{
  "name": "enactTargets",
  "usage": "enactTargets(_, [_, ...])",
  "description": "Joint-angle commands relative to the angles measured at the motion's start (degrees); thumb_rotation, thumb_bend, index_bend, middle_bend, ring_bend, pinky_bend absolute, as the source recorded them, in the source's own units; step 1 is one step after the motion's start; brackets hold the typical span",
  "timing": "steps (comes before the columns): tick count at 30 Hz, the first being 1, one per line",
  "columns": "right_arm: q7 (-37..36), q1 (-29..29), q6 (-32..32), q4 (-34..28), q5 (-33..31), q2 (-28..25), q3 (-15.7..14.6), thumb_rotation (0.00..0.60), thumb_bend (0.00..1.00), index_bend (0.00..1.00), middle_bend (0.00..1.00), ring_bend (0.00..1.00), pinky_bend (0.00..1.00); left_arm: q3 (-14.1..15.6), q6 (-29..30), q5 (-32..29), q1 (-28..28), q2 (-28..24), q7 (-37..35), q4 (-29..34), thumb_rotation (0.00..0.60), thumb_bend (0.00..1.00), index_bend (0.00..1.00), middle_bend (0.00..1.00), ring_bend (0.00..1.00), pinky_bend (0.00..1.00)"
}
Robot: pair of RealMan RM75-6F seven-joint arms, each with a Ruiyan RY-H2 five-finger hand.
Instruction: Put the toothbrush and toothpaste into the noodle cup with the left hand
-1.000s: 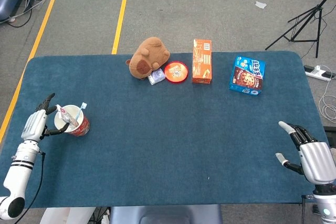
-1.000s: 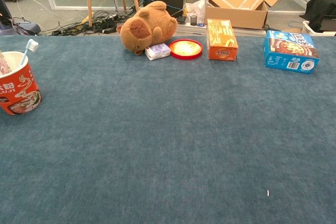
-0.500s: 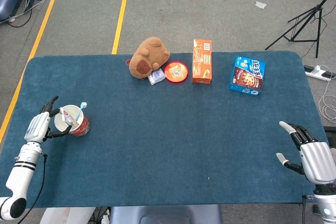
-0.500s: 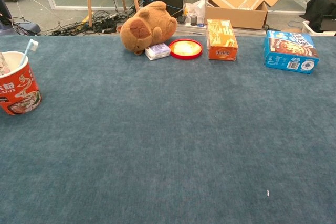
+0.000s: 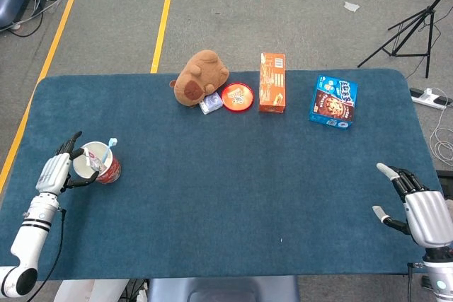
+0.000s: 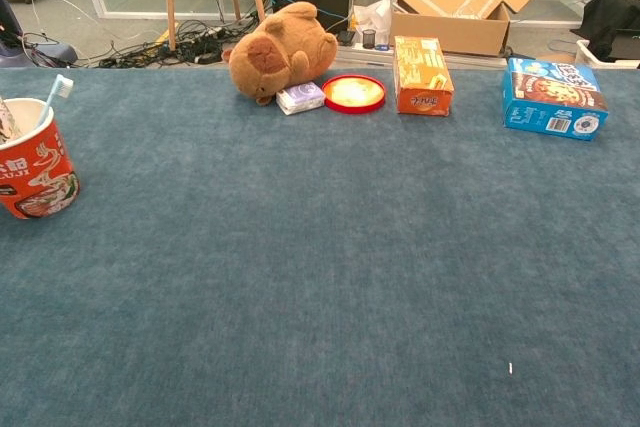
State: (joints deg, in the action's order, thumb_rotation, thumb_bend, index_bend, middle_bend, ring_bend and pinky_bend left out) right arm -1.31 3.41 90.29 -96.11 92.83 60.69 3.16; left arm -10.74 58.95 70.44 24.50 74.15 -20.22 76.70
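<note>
just beside left hand (image 5: 58,172), noodle cup (image 5: 100,163)

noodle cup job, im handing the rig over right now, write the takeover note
Left hand: open, fingers spread, just left of the cup, holding nothing.
Right hand: open, idle at the table's near right edge.
Cup: upright at the table's left side. The toothbrush stands in it, head up; the toothpaste is in it too.
Done: both items are in the cup.
Left: nothing to place; just draw the left hand clear without tipping the cup.
</note>
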Motion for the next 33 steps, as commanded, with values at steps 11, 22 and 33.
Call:
enactTargets(11, [-0.29,-0.08,0.07,0.29,-0.08,0.11,-0.05,0.6,0.16,0.19,0.26,0.24,0.6,0.0,-0.69,-0.33,-0.04,-0.26,-0.12,0.13,0.6,0.38,0.54,0.0,0.0,0.0])
enactTargets(22, [-0.44,-0.02,-0.1,0.49,-0.12,0.28,-0.1,0.6,0.16,0.19,0.26,0.24,0.6,-0.07,-1.3,-0.82,0.09,-0.27,0.39,0.06,0.6,0.38,0.49,0.0,0.0,0.0])
enactTargets(33, [-0.59,-0.05,-0.03,0.63,-0.08,0.32,-0.13,0.6,0.16,0.19,0.26,0.24,0.6,-0.32,-1.64,-1.33,0.18,-0.4,0.67,0.35,0.6,0.38,0.44,0.0,0.0,0.0])
